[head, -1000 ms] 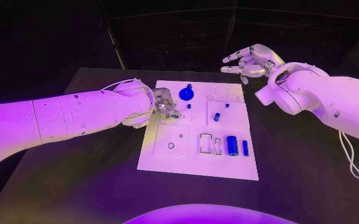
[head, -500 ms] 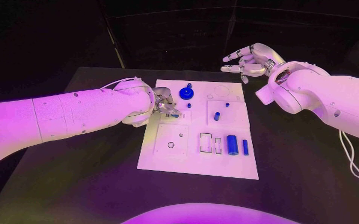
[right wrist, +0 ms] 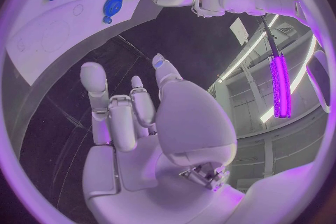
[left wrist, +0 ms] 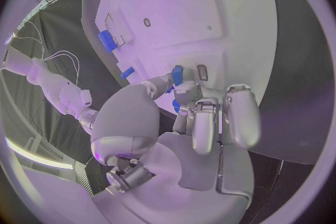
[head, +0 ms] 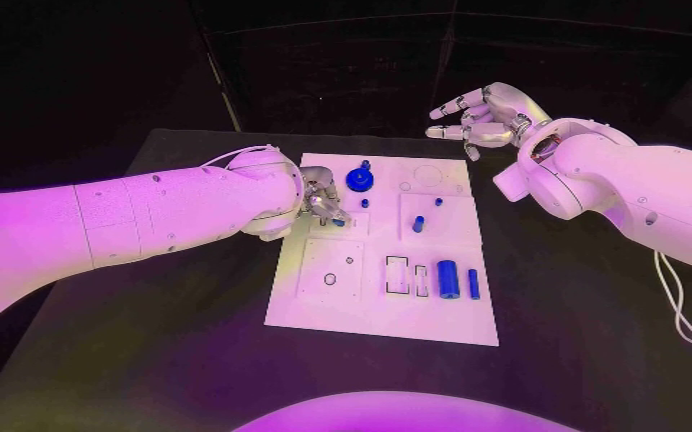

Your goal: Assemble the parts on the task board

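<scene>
Over the task board's [head: 382, 307] left half, the left hand [head: 320, 202] has stayed in place, its fingers pinching a small blue part [left wrist: 177, 74] just above the surface, so insertion seems close. Beyond the far edge, the right hand [head: 483, 118] has stayed raised, fingers spread and empty.

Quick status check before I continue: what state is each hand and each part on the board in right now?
left hand: over the task board, pinching a small blue part.
right hand: raised beyond the board's far edge, fingers apart, holding nothing.
blue gear: seated at the board's far end.
blue cylinder: lying flat near the board's near edge.
blue peg: standing mid-board.
</scene>
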Motion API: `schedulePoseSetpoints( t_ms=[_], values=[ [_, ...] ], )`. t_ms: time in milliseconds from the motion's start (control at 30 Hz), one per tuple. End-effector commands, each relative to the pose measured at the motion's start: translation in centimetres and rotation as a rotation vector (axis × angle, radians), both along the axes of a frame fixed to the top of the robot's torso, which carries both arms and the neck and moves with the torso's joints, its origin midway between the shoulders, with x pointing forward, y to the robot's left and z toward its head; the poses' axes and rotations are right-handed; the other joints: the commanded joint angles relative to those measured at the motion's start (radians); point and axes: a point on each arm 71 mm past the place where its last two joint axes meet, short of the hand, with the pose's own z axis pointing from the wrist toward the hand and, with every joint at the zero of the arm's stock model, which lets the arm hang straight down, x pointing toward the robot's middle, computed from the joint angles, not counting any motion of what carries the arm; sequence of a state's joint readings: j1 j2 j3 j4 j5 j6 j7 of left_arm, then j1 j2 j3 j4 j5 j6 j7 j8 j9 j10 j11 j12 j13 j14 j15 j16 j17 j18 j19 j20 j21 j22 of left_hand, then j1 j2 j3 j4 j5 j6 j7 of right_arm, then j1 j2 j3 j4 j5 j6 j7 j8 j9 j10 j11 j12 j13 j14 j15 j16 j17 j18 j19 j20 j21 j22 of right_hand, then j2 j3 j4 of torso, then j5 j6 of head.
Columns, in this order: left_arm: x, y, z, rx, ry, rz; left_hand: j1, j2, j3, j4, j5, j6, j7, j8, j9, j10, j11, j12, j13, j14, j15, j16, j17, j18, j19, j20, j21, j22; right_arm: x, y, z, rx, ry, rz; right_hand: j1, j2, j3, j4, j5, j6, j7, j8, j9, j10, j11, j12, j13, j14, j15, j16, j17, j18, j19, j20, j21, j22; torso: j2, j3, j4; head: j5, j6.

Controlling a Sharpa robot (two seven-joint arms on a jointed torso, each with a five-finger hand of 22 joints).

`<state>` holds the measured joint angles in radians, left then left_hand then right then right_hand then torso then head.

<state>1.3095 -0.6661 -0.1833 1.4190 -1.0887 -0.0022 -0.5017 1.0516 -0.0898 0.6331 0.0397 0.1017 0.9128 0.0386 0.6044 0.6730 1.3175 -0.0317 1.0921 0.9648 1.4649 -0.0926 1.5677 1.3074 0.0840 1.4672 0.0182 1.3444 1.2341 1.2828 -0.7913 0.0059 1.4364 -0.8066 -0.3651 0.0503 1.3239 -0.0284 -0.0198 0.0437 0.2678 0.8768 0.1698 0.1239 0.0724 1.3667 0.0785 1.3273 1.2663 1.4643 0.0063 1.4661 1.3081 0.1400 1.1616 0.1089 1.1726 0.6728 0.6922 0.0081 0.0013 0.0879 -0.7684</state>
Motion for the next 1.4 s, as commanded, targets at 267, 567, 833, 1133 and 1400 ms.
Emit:
schedulePoseSetpoints(
  t_ms=[267,567,833,1133,1400],
  values=[
    [-0.35,-0.63,-0.82,0.036,0.051,-0.039,-0.031,0.005,0.029,-0.049,0.002,0.009,-0.008,0.006,0.000,0.000,-0.010,-0.009,-0.014,0.106,-0.009,0.003,0.263,-0.014,0.007,-0.010,0.003,0.002,-0.02,0.18,0.20,0.003,-0.012,0.008,0.001,0.009,-0.005,0.001,-0.004,0.002,-0.003,0.005,0.000,0.002,-0.001,0.004,-0.001,0.055,-0.007,0.000,0.012,0.014,0.004,-0.004,-0.004,0.000,0.000,-0.0005,0.0005,-0.001,0.000],
    [-0.16,-0.74,-0.84,0.038,0.050,-0.037,-0.060,0.013,-0.023,-0.019,0.001,0.022,-0.012,0.010,0.000,0.003,-0.013,-0.011,-0.028,0.106,-0.011,0.003,0.263,-0.017,0.011,-0.012,0.010,0.013,0.03,0.28,0.19,0.003,-0.012,0.010,0.001,0.009,-0.005,0.001,-0.004,0.002,-0.003,0.005,0.000,0.002,-0.001,0.003,-0.002,0.055,-0.007,-0.001,0.010,0.014,0.003,-0.004,-0.004,-0.001,0.000,-0.0008,-0.0001,-0.001,0.000],
    [-0.04,-0.73,-0.85,0.039,0.049,-0.036,-0.123,0.026,-0.094,0.040,-0.002,0.036,-0.012,0.015,0.000,0.011,-0.013,-0.004,-0.032,0.106,-0.011,0.003,0.263,-0.018,0.014,-0.013,0.014,0.020,0.06,0.27,0.19,0.003,-0.013,0.007,0.001,0.009,-0.006,0.002,-0.004,0.002,-0.003,0.005,0.000,0.000,-0.001,0.001,-0.004,0.054,-0.007,-0.002,0.007,0.014,0.002,-0.004,-0.005,-0.003,0.001,-0.0008,0.0002,-0.002,-0.002],
    [0.08,-0.63,-0.85,0.040,0.047,-0.031,-0.147,0.035,-0.140,0.067,-0.001,0.040,-0.014,0.016,-0.001,0.011,-0.014,-0.005,-0.042,0.106,-0.012,0.003,0.263,-0.019,0.015,-0.014,0.015,0.024,0.08,0.28,0.19,0.003,-0.014,0.007,0.001,0.009,-0.006,0.002,-0.004,0.002,-0.003,0.005,0.000,-0.001,-0.001,0.000,-0.006,0.054,-0.007,-0.003,0.006,0.015,0.002,-0.004,-0.006,-0.005,0.000,-0.0013,0.0008,-0.004,-0.005],
    [0.24,-0.46,-0.82,0.039,0.041,-0.022,-0.153,0.038,-0.162,0.077,0.000,0.044,-0.016,0.018,-0.001,0.012,-0.016,-0.006,-0.049,0.106,-0.013,0.003,0.263,-0.019,0.017,-0.014,0.017,0.026,0.10,0.30,0.18,0.004,-0.014,0.007,0.001,0.010,-0.007,0.002,-0.004,0.001,-0.003,0.005,0.000,-0.001,-0.001,-0.001,-0.006,0.054,-0.007,-0.003,0.006,0.015,0.002,-0.004,-0.007,-0.006,0.000,-0.0010,0.0003,-0.006,-0.003]
  ],
)
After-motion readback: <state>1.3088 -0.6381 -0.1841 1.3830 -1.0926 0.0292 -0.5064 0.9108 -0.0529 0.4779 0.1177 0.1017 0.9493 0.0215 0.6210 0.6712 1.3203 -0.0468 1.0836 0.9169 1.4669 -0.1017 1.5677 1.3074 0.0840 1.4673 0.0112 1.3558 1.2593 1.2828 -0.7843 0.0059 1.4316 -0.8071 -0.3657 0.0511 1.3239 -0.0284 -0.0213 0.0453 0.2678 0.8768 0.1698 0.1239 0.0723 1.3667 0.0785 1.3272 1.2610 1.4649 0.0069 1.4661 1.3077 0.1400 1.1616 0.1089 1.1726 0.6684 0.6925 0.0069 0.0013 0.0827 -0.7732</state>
